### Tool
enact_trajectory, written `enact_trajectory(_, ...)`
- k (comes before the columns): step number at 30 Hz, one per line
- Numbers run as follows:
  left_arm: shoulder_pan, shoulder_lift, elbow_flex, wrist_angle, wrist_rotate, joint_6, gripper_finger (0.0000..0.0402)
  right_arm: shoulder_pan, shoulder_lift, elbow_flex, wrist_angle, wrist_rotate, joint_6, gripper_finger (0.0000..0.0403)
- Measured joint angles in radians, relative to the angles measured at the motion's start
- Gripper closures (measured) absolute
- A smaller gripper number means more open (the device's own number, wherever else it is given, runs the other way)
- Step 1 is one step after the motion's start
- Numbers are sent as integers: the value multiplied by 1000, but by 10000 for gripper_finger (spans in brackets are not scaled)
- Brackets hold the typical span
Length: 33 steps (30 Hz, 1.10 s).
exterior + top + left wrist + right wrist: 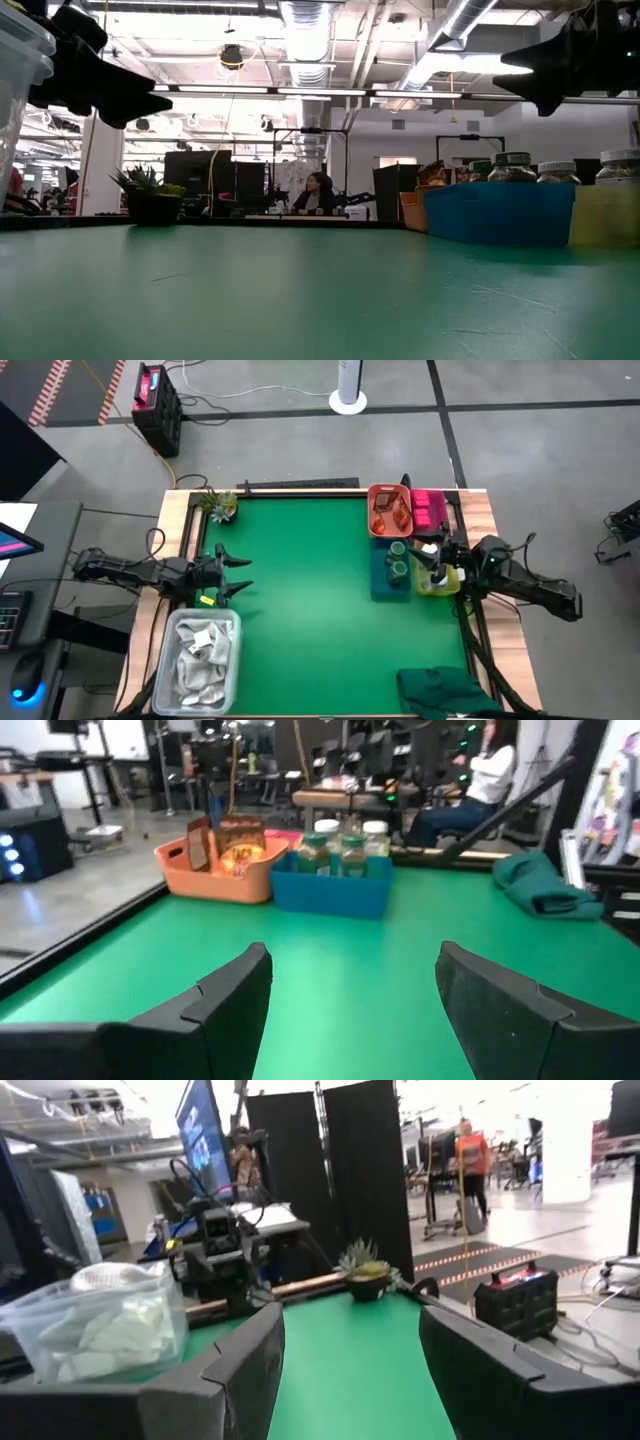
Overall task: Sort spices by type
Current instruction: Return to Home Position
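Both with fingers spread wide, the left gripper (pixel 238 572) hovers at the green-topped table's (pixel 300 600) left side and the right gripper (pixel 432 557) above the yellow plastic bin (pixel 450 588). The glass spice jars (pixel 398 558) stand in the blue plastic bin (pixel 384 592) beside it.

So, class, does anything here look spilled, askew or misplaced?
Nothing looks spilled or tipped. Glass jars stand upright in the blue plastic bin; brown packets sit in the orange plastic bin. A crumpled green cloth lies loose at a corner of the green table.

grey floor (pixel 250 445), ceiling ducts (pixel 305 30), black curtains (pixel 365 1170)
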Motion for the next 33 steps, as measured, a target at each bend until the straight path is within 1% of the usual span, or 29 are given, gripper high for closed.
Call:
enact_trajectory(4, -19, -48, 2, -30, 4, 35, 134, 17, 0, 0, -3, 0, 8, 143)
enact_trajectory(11, -20, -92, 3, -36, 6, 165, 134, 6, 0, 0, 106, 27, 25, 143)
enact_trajectory(16, -19, -91, 3, -40, -37, 274, 134, 6, 0, 0, 82, 28, 26, 143)
enact_trajectory(18, -19, -91, 3, -39, -41, 265, 134, 6, 0, 0, 76, 28, 26, 143)
enact_trajectory(24, -19, -91, 3, -40, -41, 155, 134, 6, 1, 0, 48, 29, 25, 143)
enact_trajectory(30, -19, -91, 2, -39, -42, 73, 134, 7, 1, 0, -28, 30, 26, 143)
enact_trajectory(33, -19, -91, 2, -40, -43, 70, 134, 7, 1, 0, -79, 31, 26, 143)
